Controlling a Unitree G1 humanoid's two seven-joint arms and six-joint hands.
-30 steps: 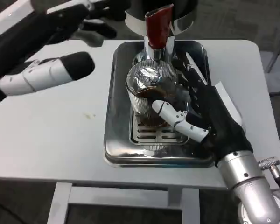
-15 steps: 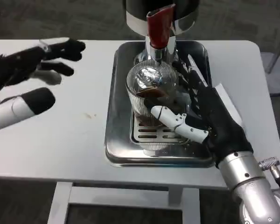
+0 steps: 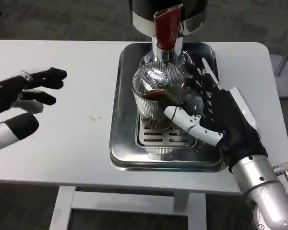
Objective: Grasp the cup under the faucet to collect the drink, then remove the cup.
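Note:
A clear ribbed cup [image 3: 156, 98] holding dark drink stands on the grate of a steel drip tray [image 3: 119, 143], right below the faucet with its red lever [image 3: 166, 28]. My right hand [image 3: 221, 122] is open beside the cup at its right, thumb across its front and the other fingers behind it. My left hand [image 3: 17, 98] hovers over the table at the far left, fingers apart and holding nothing.
The dispenser's dark body [image 3: 168, 9] rises behind the tray. The white table [image 3: 62, 143] spreads left of the tray; its front edge is near.
My left hand has drawn back from near the faucet lever to the far left and lower. My right hand stays beside the cup. The view has shifted slightly.

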